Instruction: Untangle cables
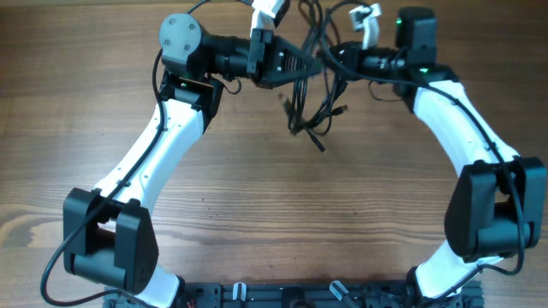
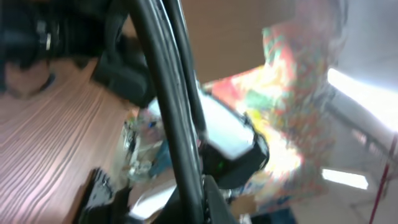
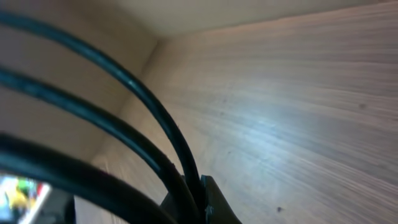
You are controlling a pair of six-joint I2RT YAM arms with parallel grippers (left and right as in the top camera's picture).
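Dangling cables (image 1: 301, 107) — wooden table (image 1: 257, 201) beneath.

Brown wood-grain table (image 1: 257, 214)

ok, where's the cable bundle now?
Overhead view, far centre of the table: the cables are bunched between the left gripper and right gripper, loops trailing toward the table's middle.

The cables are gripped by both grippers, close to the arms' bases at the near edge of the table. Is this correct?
Not quite. The overhead view shows the cables at the far side of the table, not the near edge. The rest holds: the left gripper and the right gripper are both shut on them.
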